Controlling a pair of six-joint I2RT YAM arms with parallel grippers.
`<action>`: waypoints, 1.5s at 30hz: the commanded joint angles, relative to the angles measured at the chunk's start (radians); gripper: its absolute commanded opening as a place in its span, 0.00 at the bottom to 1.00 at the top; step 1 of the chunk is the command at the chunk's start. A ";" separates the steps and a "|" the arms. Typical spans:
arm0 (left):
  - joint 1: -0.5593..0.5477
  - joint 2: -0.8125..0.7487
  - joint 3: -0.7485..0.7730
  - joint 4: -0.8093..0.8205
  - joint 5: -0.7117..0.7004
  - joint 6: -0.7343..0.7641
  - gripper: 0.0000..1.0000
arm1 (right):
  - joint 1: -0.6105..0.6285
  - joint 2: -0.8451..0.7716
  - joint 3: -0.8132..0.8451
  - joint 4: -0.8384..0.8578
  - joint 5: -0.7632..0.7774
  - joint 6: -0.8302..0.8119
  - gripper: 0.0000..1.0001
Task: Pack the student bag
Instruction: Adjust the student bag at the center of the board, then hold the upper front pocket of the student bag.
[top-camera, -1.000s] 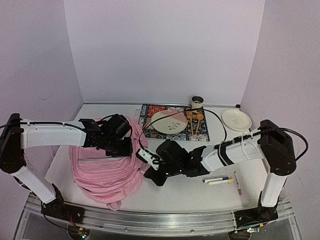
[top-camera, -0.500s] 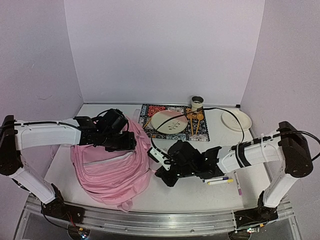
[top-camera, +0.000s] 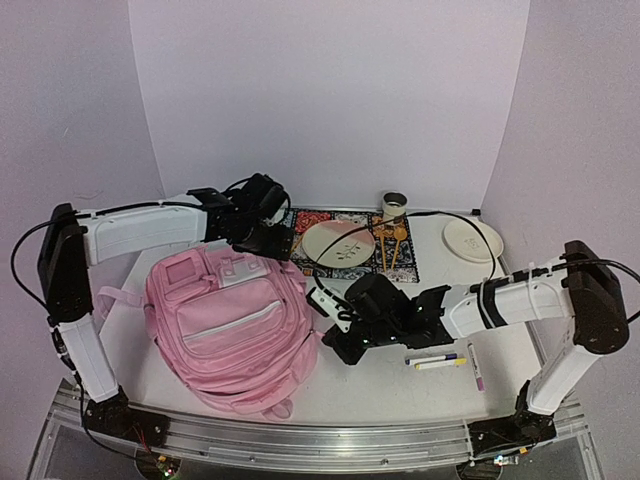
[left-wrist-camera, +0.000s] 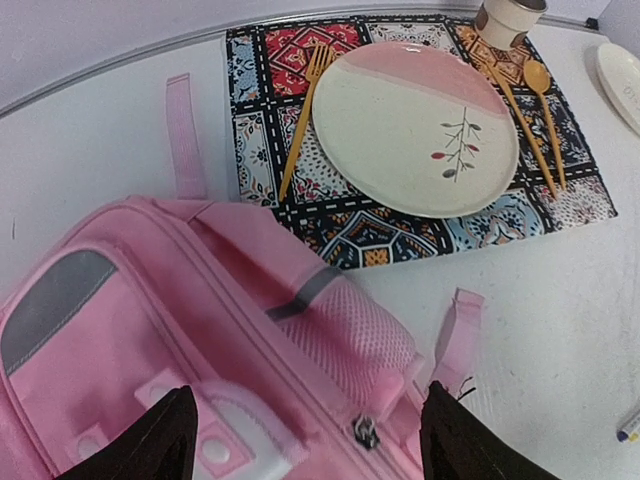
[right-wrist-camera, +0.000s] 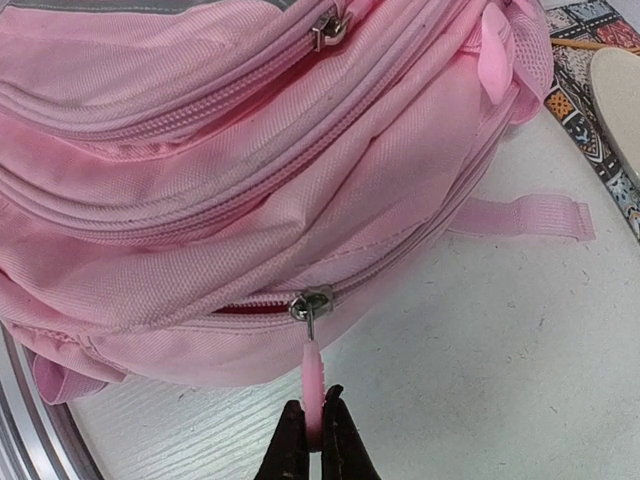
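Note:
The student bag (top-camera: 235, 330), a big pink backpack, lies flat on the table's left half with its front pockets up. My left gripper (top-camera: 268, 238) hovers over the bag's top end; in the left wrist view this gripper (left-wrist-camera: 310, 445) is open, with the bag (left-wrist-camera: 200, 330) below its fingers and nothing between them. My right gripper (top-camera: 322, 318) sits at the bag's right side. In the right wrist view it (right-wrist-camera: 312, 432) is shut on the pink zipper pull (right-wrist-camera: 313, 385), which hangs from a metal slider (right-wrist-camera: 312, 302) on the bag (right-wrist-camera: 250, 150).
Behind the bag lies a patterned placemat (top-camera: 300, 222) with a plate (top-camera: 338, 243), an orange fork (left-wrist-camera: 300, 120), knife and spoon (top-camera: 392, 245). A cup (top-camera: 395, 205) and a small white plate (top-camera: 472, 238) stand at the back right. Markers (top-camera: 437, 360) lie by the right arm.
The bag went from a bunched heap to lying spread flat. My left gripper let go of it, opened and moved up toward the back. The right gripper stayed shut on the zipper pull.

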 joint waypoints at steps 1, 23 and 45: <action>0.007 0.127 0.122 -0.080 -0.056 0.142 0.78 | 0.000 0.005 0.021 0.014 0.010 -0.001 0.00; 0.334 0.369 0.161 -0.141 -0.090 0.057 0.65 | 0.006 -0.125 -0.007 -0.018 -0.073 0.049 0.00; 0.199 -0.091 0.000 -0.140 0.251 0.259 0.78 | -0.088 -0.003 0.055 -0.007 0.002 -0.021 0.00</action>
